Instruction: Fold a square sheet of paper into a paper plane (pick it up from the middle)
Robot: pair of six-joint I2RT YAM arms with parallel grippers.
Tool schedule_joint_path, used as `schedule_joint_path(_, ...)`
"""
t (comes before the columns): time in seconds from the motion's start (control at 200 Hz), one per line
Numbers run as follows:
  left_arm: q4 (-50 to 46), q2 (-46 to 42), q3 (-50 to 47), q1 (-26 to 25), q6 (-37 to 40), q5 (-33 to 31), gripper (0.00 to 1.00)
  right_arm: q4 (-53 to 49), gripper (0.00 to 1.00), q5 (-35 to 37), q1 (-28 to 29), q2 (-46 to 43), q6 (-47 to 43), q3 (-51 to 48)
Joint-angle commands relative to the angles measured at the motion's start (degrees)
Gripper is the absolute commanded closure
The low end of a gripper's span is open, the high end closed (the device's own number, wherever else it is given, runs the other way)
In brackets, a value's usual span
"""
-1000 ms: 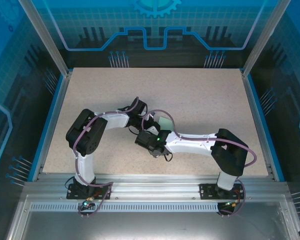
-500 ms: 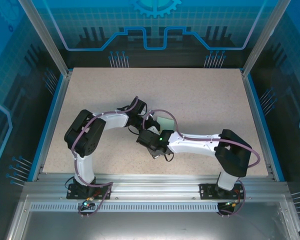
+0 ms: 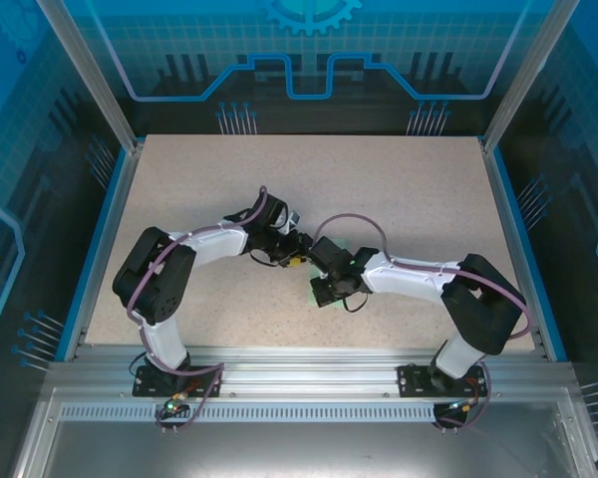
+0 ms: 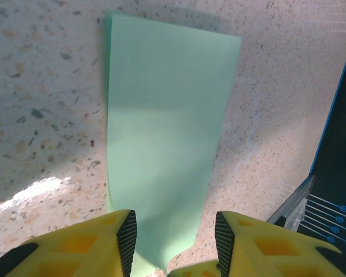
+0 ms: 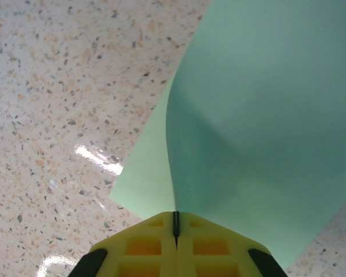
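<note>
- Mint-green and thin, the square sheet of paper (image 5: 259,127) is near the middle of the worktop (image 3: 399,189), a little toward its near edge. It is partly lifted and bowed into a curve rather than lying flat.
- My right gripper (image 5: 175,224) is pinched tight on one edge of the sheet, with the jaws meeting on the paper.
- My left gripper (image 4: 174,234) stands partly parted. The sheet runs down between its fingers (image 4: 127,234), and I judge that nothing is clamped there.
- With only one pinch holding it, the sheet could swing or sag about that point, and a crease pressed then would run crooked.
- The bowed part could spring flat if my right grip eased, and the fold line would be lost.
- If my left closed off-centre while my right pulled, paper this thin could wrinkle or tear.
- A low edge dragging on the speckled worktop could curl under and spoil the fold.
</note>
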Motion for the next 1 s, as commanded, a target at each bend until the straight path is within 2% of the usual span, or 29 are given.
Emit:
schedule_joint_path(0.0, -1.1, -2.5, -1.5, -0.3, 0.9, -0.3, 0.57, 4.4, 0.94, -6.5, -3.1, -3.0, -1.5, -1.7)
schedule_joint_path(0.505, -0.4, -2.3, -2.2, -0.7, 2.6, 2.2, 0.66, 6.4, 0.90, -19.8, -14.4, -4.8, -6.3, -6.0)
schedule_joint_path(0.995, -0.9, -1.4, -0.8, -1.9, 3.1, 2.5, 0.65, 1.1, 0.87, -21.5, -19.7, -3.0, -12.0, -3.4)
